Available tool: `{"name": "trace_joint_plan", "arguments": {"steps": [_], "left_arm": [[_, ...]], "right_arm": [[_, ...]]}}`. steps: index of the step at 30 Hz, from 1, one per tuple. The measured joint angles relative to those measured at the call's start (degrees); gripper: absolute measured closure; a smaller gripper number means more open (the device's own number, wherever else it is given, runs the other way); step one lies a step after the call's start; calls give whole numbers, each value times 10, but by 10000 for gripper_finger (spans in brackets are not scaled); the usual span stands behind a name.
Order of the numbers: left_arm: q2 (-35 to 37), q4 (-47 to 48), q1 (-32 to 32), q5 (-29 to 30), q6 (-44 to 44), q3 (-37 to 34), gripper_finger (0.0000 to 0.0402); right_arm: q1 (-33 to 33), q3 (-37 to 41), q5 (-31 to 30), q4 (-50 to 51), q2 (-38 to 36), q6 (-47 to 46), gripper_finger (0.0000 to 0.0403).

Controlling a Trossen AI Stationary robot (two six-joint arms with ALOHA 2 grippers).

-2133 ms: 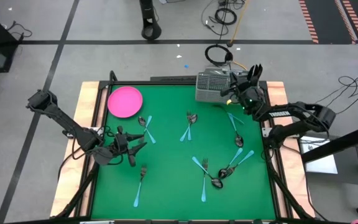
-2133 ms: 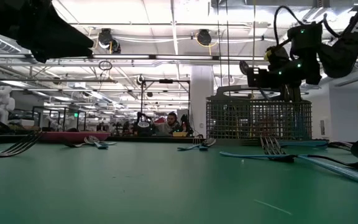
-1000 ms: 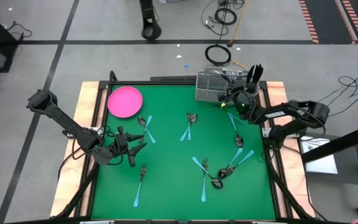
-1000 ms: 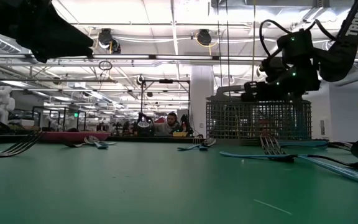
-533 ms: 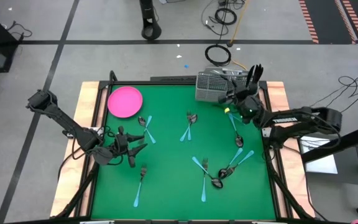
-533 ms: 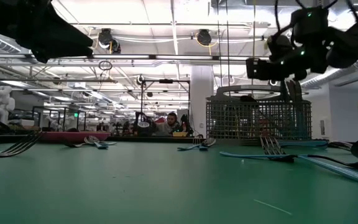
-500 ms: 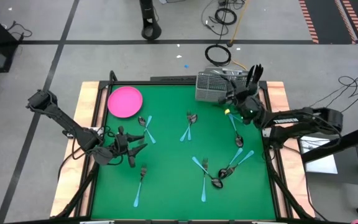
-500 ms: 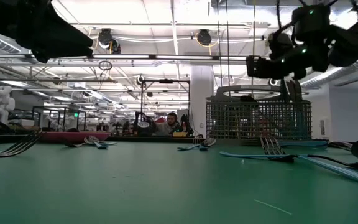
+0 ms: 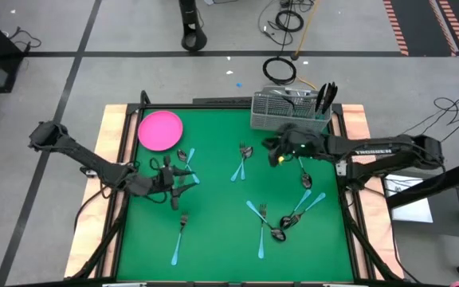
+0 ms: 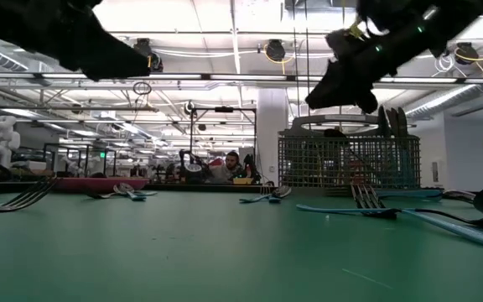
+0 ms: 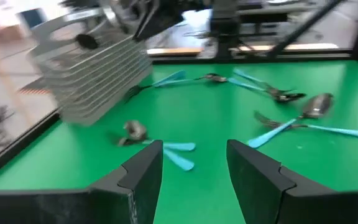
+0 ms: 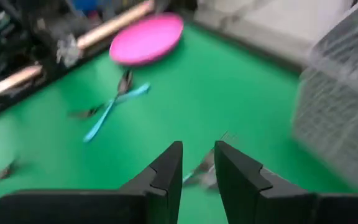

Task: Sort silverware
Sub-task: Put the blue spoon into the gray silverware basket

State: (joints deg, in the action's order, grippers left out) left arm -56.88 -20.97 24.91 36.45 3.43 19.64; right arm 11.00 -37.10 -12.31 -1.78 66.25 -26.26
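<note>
Right gripper (image 9: 275, 151) was below the caddy (image 9: 281, 112), upper middle, jaws a bit apart, empty | left gripper (image 9: 183, 177) mid-left, jaws apart, empty | silverware (image 9: 263, 227) lay scattered on the mat.

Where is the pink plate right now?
In the high view the pink plate sits in the table's far left corner, on the left arm's side, with a crossed pair of blue-handled pieces as its nearest neighbours.

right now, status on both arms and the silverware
Right gripper empty, jaws open, over the mat beside the caddy. Left gripper open, low near the crossed pair by the plate. Silverware scattered on the mat. Nothing blocking.
</note>
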Motion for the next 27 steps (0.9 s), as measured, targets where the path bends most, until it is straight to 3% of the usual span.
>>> {"name": "trace_joint_plan", "arguments": {"steps": [4,8,11,17,21,27], "left_arm": [[0,-7,-53,-96,-60,0,221],[1,-12,-111,-122,-104,0,221],[4,-20,-145,-137,-101,0,221],[4,10,-155,-289,-84,0,221],[4,10,-154,-301,-83,0,221],[4,10,-153,-302,-82,0,221]], "right_arm": [[-23,-95,5,84,63,-95,319],[-41,-163,5,84,129,-123,319],[-50,-204,5,83,175,-111,319],[-55,-255,6,69,243,-11,319],[-54,-267,-41,66,285,-136,319],[-54,-267,-2,116,347,-294,319]]}}
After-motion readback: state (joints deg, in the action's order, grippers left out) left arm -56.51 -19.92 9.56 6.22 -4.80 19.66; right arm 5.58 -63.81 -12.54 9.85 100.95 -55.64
